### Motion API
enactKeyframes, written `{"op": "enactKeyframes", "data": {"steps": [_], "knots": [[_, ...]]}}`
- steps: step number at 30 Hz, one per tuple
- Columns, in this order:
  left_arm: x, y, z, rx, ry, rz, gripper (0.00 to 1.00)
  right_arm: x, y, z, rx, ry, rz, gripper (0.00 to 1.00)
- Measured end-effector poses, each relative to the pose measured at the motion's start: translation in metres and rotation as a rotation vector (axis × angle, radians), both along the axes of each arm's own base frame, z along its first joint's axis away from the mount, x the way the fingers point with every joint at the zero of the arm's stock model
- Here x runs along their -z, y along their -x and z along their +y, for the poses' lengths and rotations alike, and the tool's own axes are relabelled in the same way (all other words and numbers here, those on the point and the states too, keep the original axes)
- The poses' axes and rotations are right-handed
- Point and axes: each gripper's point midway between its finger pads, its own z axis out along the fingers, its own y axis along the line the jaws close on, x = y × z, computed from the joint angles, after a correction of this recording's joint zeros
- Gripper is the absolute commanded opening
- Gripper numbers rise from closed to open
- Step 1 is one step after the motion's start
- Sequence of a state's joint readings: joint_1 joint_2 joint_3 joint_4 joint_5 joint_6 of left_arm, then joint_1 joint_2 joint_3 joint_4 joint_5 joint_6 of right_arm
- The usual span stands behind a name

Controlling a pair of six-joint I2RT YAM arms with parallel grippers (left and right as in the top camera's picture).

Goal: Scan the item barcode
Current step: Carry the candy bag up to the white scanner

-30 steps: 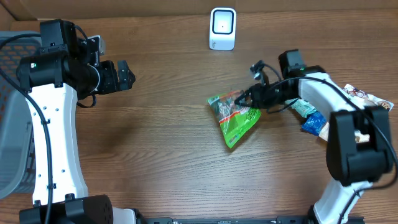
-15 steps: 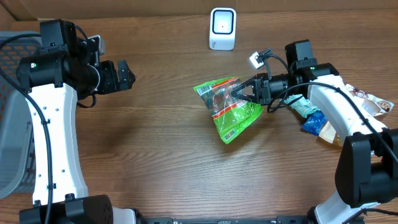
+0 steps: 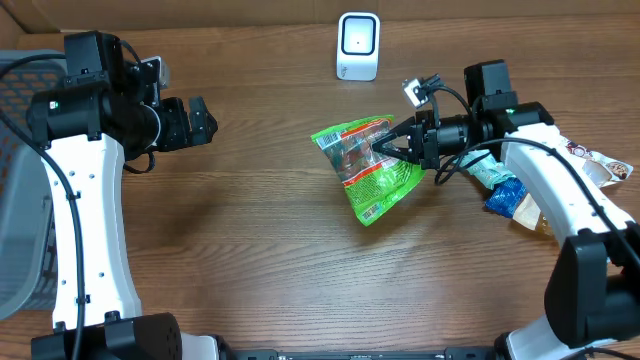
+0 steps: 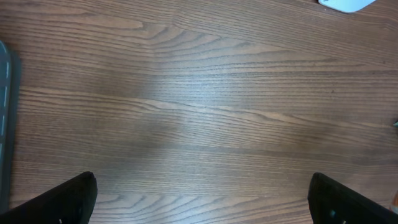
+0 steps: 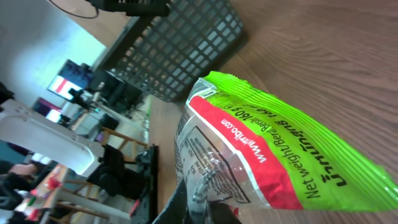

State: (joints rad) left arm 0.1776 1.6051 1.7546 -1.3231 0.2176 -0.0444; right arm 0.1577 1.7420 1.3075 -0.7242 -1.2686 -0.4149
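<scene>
Closer to the white scanner point(image 3: 358, 45) now, the green bag point(image 3: 368, 170) hangs pinched tight in the right gripper point(image 3: 383, 150); left gripper point(image 3: 205, 122) fingers wide apart.

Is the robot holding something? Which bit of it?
Yes: the right gripper pinches the green snack bag near the middle of its face. The left gripper holds nothing.

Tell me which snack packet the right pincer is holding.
The green bag, pinched near the middle of its face by the right pincer. The blue packet and white packet lie by that arm, ungripped.
</scene>
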Motion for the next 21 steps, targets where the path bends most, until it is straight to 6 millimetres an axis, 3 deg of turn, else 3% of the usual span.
{"op": "enactKeyframes", "data": {"steps": [4, 13, 17, 21], "knots": [[0.0, 0.0, 0.0, 0.0, 0.0, 0.0, 1.0, 0.012, -0.012, -0.005, 0.077, 0.1, 0.017, 0.04], [0.0, 0.0, 0.0, 0.001, 0.0, 0.0, 1.0, 0.081, -0.063, -0.046, 0.529, 0.633, 0.068, 0.04], [0.0, 0.0, 0.0, 0.0, 0.0, 0.0, 1.0, 0.091, -0.076, -0.06, 0.685, 0.848, -0.042, 0.04], [0.0, 0.0, 0.0, 0.0, 0.0, 0.0, 1.0, 0.081, -0.092, -0.064, 0.795, 0.972, -0.211, 0.04]]}}
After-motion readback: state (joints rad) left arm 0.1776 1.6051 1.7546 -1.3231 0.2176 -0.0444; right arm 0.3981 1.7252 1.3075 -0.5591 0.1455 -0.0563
